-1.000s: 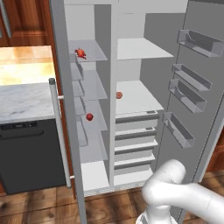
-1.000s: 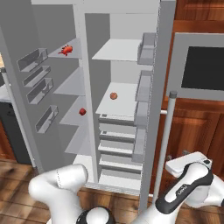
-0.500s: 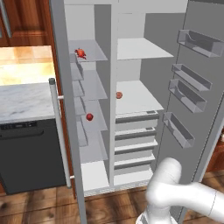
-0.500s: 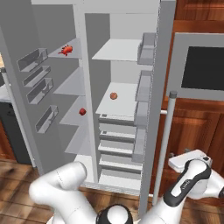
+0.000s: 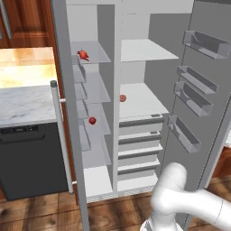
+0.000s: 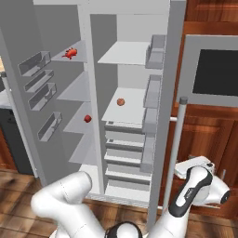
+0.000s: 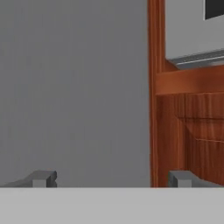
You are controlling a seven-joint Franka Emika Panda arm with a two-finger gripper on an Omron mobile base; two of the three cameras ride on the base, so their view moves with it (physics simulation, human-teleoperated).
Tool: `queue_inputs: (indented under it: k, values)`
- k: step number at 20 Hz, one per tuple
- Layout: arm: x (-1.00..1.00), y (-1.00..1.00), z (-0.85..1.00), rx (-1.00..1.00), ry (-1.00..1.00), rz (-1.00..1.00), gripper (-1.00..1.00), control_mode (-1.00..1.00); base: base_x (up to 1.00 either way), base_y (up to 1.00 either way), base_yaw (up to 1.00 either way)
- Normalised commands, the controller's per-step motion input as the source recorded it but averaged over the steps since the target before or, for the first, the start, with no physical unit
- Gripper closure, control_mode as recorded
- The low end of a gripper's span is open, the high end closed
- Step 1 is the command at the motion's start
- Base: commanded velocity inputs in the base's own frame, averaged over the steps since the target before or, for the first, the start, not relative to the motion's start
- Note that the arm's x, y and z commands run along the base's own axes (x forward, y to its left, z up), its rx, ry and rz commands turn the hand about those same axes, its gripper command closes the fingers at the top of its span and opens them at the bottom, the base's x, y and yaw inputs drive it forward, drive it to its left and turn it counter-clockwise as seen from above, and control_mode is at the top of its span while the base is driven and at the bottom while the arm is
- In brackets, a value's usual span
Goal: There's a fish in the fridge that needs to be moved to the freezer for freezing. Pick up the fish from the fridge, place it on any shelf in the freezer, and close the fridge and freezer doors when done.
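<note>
Both doors hang wide, and there's the fish (image 5: pixel 82 55), a tiny spiky red lump on a high shelf of the narrow freezer (image 5: pixel 90 135) side at about eleven o'clock in the left base view, well apart from the smooth red ball (image 5: pixel 92 120) lower down and the orange-red ball (image 5: pixel 122 98) on the fridge (image 5: pixel 143 101) shelf. The gripper (image 7: pixel 111 179) hangs low at four o'clock in the right base view, fingers spread wide and empty, facing a flat grey door panel (image 7: pixel 74 92). That fish looks light, rigid and easy to nudge, so I'd pinch across its plump middle, not the fins
</note>
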Motion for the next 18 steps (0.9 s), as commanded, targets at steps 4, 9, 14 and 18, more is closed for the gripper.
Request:
queue_inputs:
  k: [4,9,14,18]
  values:
    - [0.0,0.9,0.0,0.01,-0.01,-0.03,-1.0,-1.0,0.0,0.0,0.0]
    - [0.02,1.0,0.0,0.12,0.0,0.0,-1.0,-1.0,0.0,0.0,0.0]
    - [0.25,1.0,0.01,0.08,0.0,0.0,-1.0,-1.0,0.0,0.0,0.0]
    - [0.43,1.0,0.05,0.05,0.0,0.0,-1.0,-1.0,0.0,0.0,0.0]
